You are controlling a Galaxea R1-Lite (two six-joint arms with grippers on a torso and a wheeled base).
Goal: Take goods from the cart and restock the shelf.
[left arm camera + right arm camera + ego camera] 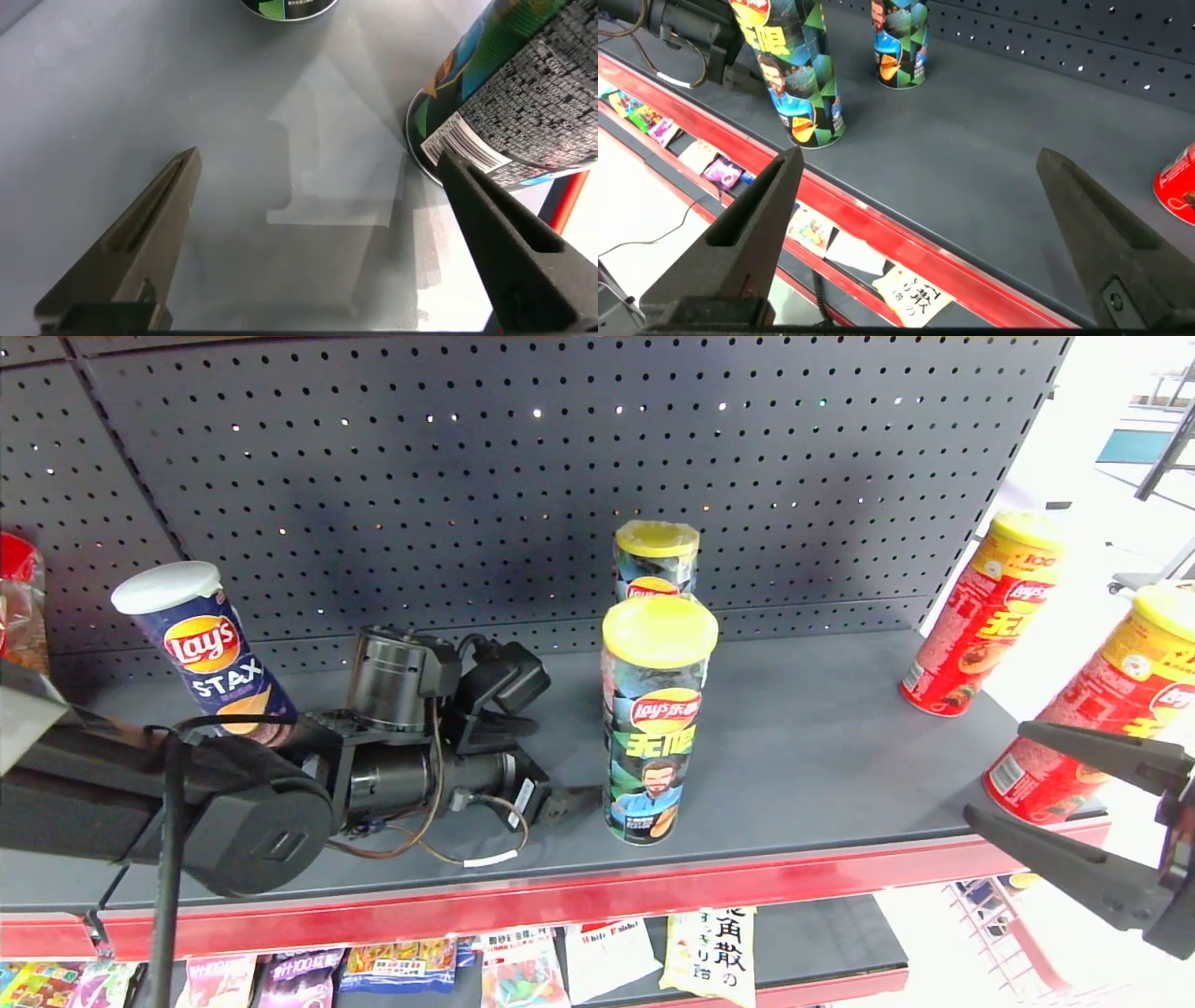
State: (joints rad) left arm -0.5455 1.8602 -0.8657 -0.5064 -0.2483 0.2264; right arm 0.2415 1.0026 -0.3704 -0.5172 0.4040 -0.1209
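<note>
Two green chip cans with yellow lids stand on the grey shelf [822, 756], one in front [653, 728] and one behind [655, 560]. My left arm lies low over the shelf, and its gripper [577, 800] is open just left of the front can's base. In the left wrist view the gripper [318, 159] holds nothing, and the front can [523, 93] stands just beyond one fingertip [458, 173]. My right gripper [999, 773] hangs open and empty off the shelf's right front corner. The right wrist view shows both green cans [799, 75] [901, 42] beyond that gripper [920, 159].
A blue chip can [210, 653] leans tilted behind my left arm, its base hidden. Two red cans [985, 616] [1102, 709] stand tilted at the shelf's right end. A pegboard [523, 476] backs the shelf. Snack packets [607, 961] fill the lower shelf.
</note>
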